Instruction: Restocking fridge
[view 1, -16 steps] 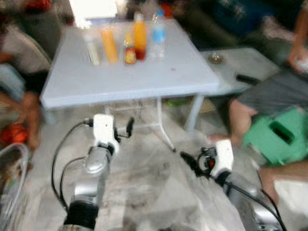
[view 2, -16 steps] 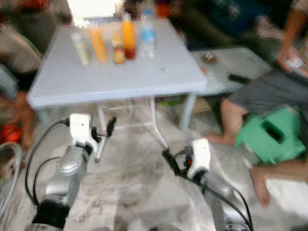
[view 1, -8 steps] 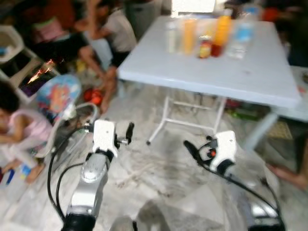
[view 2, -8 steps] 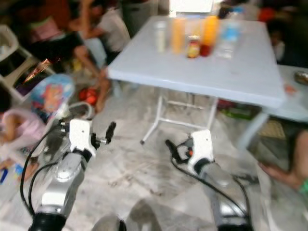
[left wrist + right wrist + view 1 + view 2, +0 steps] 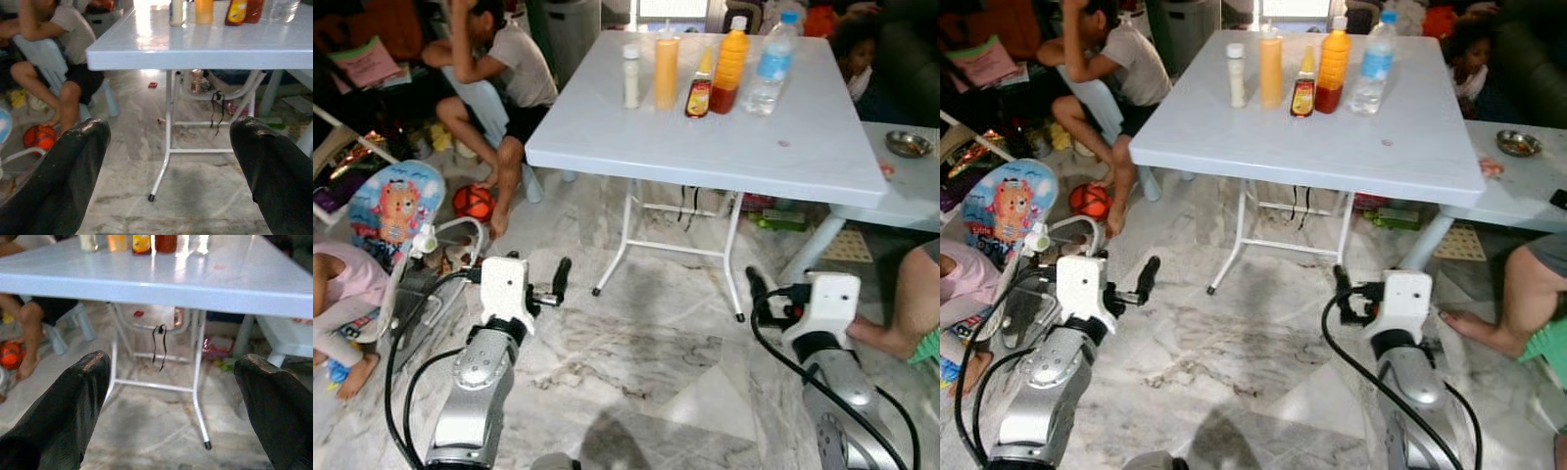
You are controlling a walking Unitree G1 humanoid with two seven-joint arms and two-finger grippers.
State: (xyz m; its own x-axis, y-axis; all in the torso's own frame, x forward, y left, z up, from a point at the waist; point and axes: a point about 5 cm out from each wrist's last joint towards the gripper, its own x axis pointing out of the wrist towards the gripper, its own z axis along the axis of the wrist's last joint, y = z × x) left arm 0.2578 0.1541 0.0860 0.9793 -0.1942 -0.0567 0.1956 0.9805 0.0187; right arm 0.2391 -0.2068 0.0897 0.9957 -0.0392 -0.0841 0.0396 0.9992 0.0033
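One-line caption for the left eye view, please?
Both open grippers, left and right, held at about table-top height over marble floor, facing a white folding table bearing five bottles.

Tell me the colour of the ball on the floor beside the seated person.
The ball is orange-red, clearest in the left eye view.

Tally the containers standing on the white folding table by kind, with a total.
Small white bottle: 1
Tall orange-yellow bottle: 1
Sauce bottles, a short yellow-labelled one and a taller orange-and-red one: 2
Clear water bottle with blue label: 1
Total: 5
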